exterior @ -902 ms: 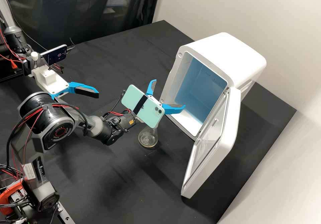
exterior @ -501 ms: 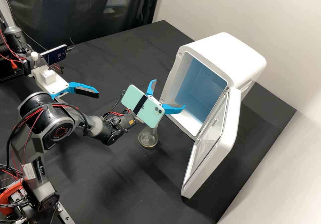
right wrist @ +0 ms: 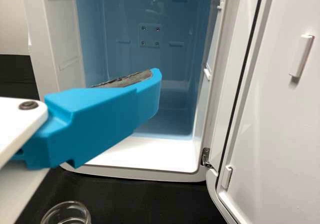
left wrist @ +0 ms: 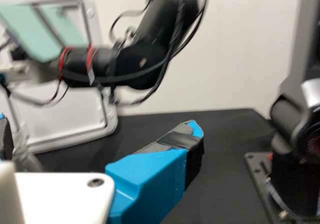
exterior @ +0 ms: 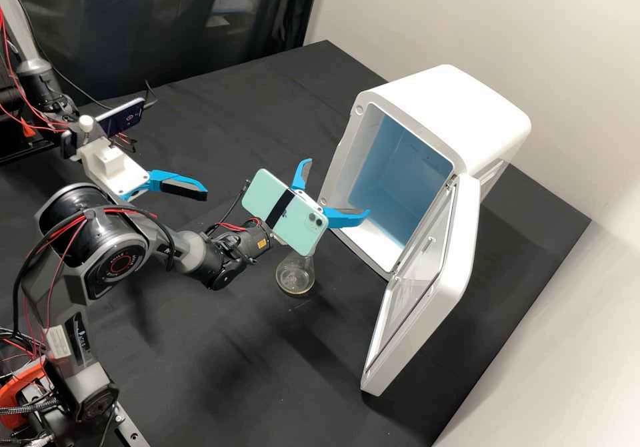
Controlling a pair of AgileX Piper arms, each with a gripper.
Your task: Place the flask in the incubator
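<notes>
Left gripper (exterior: pixel 197 191) has shifted right, its grip impossible to tell; right gripper (exterior: pixel 337 187) gapes wide, empty, above flask (exterior: pixel 295 277), near open incubator (exterior: pixel 467 120).

Dark grey R arm (exterior: pixel 200 257) comes in from near left, big joint at left, forearm stretched approx. level toward right. R gripper (exterior: pixel 327 197), white w/ two bright blue fingers (right wrist: pixel 100 116), aims right & far, jaws spread wide, nothing between them. Dark grey L arm (exterior: pixel 37 80) sits far left; white L gripper (exterior: pixel 177 185) points right, well apart from R gripper.
</notes>
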